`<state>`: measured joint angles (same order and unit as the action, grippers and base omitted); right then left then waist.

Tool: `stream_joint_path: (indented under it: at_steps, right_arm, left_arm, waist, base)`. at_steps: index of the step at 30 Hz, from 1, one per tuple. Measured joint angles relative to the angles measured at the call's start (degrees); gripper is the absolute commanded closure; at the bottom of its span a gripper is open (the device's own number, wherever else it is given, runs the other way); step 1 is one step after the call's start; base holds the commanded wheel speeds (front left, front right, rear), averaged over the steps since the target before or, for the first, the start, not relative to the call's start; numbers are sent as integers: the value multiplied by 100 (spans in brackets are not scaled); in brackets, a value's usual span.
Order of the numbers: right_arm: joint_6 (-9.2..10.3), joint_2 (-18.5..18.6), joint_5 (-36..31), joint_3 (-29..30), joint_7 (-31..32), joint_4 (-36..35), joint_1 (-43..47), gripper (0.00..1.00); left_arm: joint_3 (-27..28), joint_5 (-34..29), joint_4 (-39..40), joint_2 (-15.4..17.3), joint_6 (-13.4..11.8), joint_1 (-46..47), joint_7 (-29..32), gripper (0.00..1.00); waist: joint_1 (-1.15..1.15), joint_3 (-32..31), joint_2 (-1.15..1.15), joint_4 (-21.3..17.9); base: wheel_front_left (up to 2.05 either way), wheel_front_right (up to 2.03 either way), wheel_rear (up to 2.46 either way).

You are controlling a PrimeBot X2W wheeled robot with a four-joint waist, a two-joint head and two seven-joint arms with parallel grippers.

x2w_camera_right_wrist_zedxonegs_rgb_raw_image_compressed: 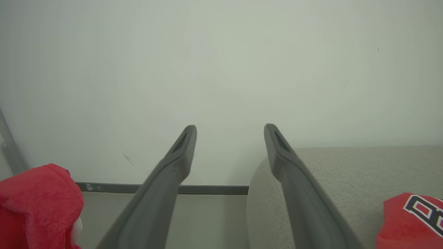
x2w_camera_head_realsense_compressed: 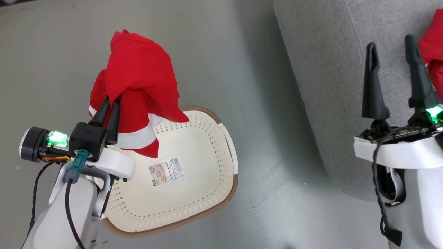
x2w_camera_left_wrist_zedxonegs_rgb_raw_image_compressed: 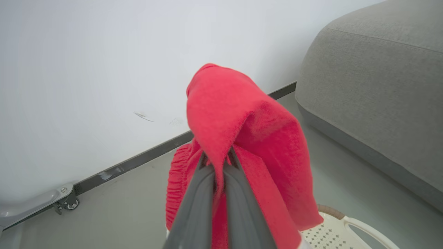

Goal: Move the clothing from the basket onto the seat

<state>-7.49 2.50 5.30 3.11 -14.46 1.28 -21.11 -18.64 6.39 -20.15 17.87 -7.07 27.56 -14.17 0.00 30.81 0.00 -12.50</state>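
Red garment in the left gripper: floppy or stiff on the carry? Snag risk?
Likely floppy: the red garment drapes over the shut left gripper in loose folds. Probably light: one pinched fold holds it all. Its striped hem dangles over the basket, so it may swing or catch the rim.

The basket (x2w_camera_head_realsense_compressed: 207,145) is set on the floor (x2w_camera_head_realsense_compressed: 270,207) at lower centre of the head view, a paper label (x2w_camera_head_realsense_compressed: 166,172) lying on its inner bottom. A garment (x2w_camera_head_realsense_compressed: 138,76) is suspended above the basket's upper-left part. The seat (x2w_camera_head_realsense_compressed: 322,86) is found at upper right, apart from the basket; a second garment (x2w_camera_head_realsense_compressed: 432,45) is laid on it at the right edge.
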Motion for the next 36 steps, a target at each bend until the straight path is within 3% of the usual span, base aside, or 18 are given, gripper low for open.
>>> stream_joint_path:
  at_steps: [14,36]
  right_arm:
    - [0,7,-377,-268,0,527,144,0]
    - [0,381,-321,-1619,89,1459,444,0]
  left_arm:
    - [79,21,659,71,-5,-424,-5,100]
    - [38,115,1043,188,62,-1081,-5,100]
  waist:
    - [0,-760,0,226]
    - [0,-2059,0,571]
  base:
    - [0,0,0]
    - [0,0,0]
